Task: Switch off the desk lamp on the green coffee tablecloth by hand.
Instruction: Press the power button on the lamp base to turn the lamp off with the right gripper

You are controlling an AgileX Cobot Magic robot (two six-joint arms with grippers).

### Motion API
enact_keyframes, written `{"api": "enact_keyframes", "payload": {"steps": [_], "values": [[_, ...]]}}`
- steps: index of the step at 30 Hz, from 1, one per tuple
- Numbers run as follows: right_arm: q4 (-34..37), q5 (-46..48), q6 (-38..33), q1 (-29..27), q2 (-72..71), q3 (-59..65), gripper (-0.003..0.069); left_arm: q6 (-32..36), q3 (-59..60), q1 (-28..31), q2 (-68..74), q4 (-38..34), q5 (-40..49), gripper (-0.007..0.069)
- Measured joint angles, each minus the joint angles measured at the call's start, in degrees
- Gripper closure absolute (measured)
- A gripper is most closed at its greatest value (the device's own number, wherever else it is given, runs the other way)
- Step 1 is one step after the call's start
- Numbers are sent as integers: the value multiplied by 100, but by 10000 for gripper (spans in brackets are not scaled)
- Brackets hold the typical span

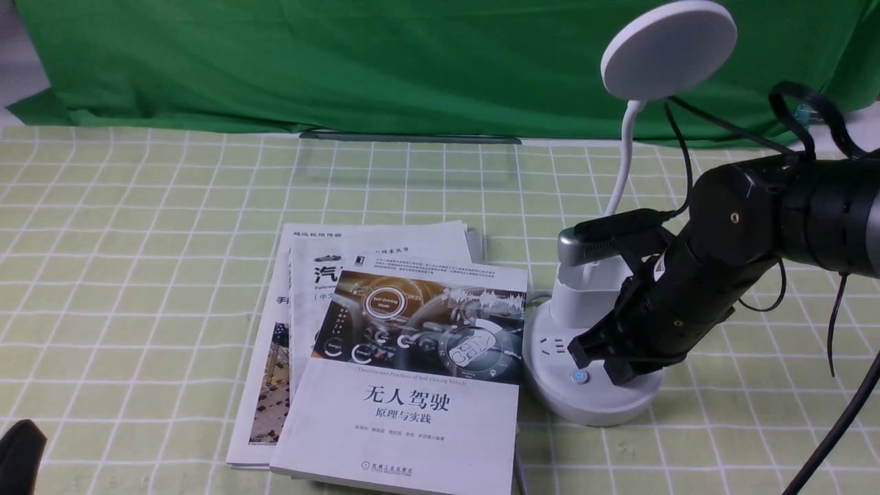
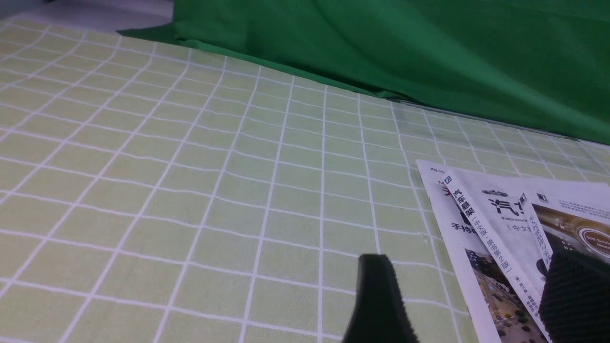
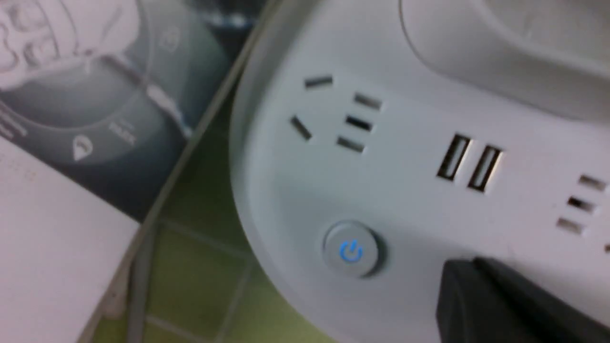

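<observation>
The right gripper point(image 1: 601, 361) hangs over the desk lamp's point(image 1: 605, 405) front rim, with books point(image 1: 405, 371) close on its left; jaw spacing is unreadable. The left gripper point(image 2: 472, 259), mostly cut off, sits spread apart.

A dark green drape point(image 1: 344, 62) hangs across the whole back, well beyond the right jaws. It is creased in soft folds, and its hem spills onto the far edge of the worktop point(image 1: 137, 134). Far left of those jaws, past the drape's end, a pale grey-white surface point(image 1: 17, 69) shows; wall or bare top, I cannot tell. The light is even, with soft shadows in the folds.
</observation>
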Motion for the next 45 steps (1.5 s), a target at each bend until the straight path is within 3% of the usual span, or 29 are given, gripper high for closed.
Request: {"api": "enact_keyframes", "payload": {"steps": [14,29,45], "values": [[-154,-5,36,0,-511,45,612,0,0,0,0,0,0,214],[-253,26,36,0,-15,-9,612,0,0,0,0,0,0,214],[-486,41,306,0,-755,58,612,0,0,0,0,0,0,214]]}}
